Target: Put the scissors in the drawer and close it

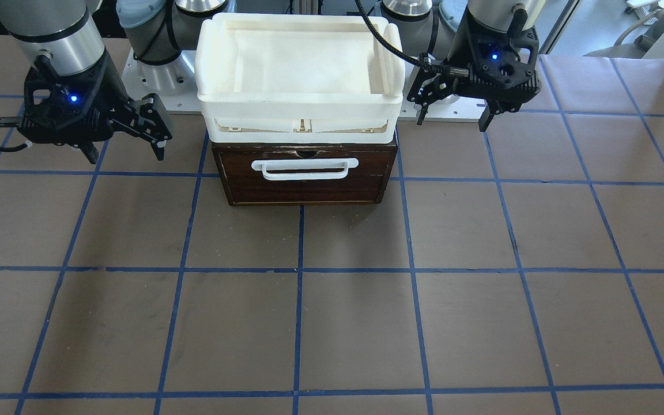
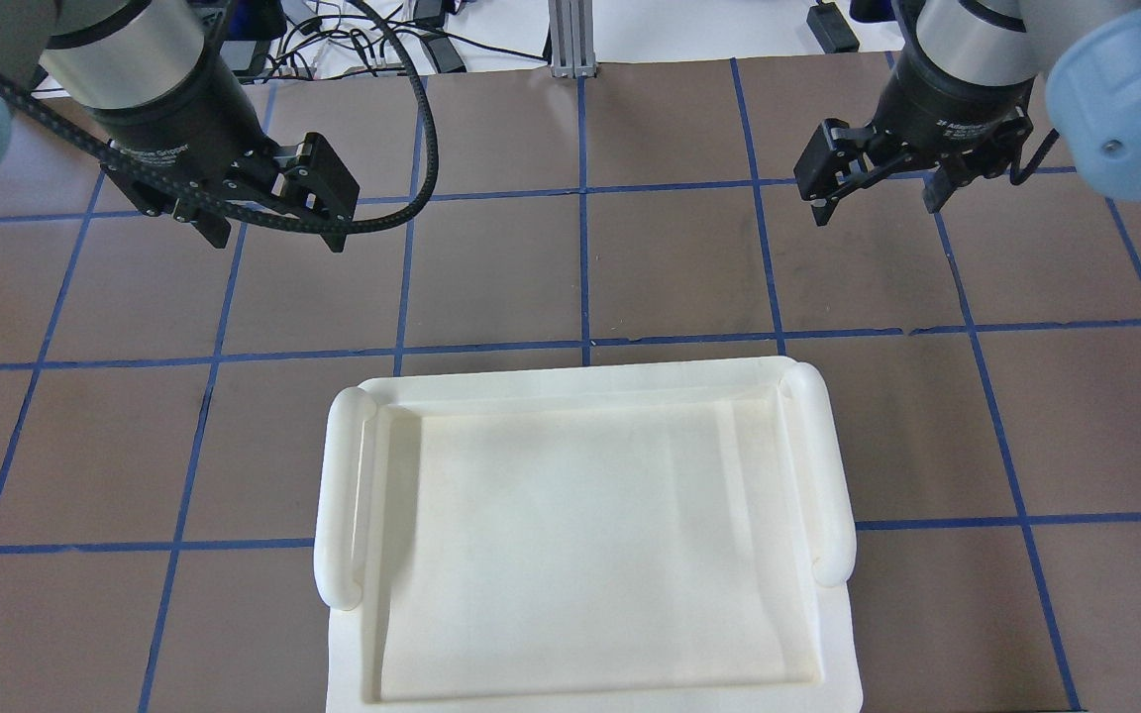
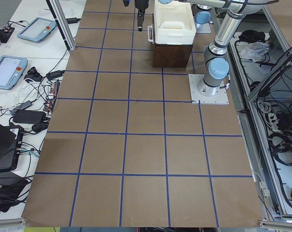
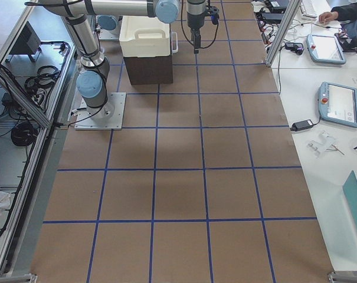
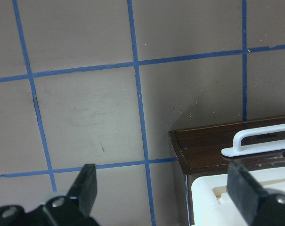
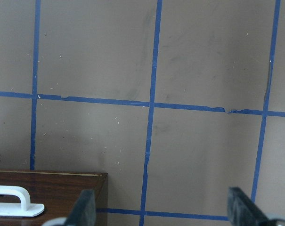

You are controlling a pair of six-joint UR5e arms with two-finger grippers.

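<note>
The drawer, with its dark brown front and white bar handle, sits pushed into its dark brown case under a white tray. The scissors show in no view. My left gripper hangs open and empty above the table, beside the case on my left; it also shows in the overhead view. My right gripper hangs open and empty on the other side, and shows in the overhead view too. The left wrist view shows the drawer front between open fingers. The right wrist view shows a corner of the drawer front.
A white plastic tray rests on top of the case and hides it in the overhead view. The brown table carries a grid of blue tape. Robot bases stand behind the case. Tablets and cables lie on side benches.
</note>
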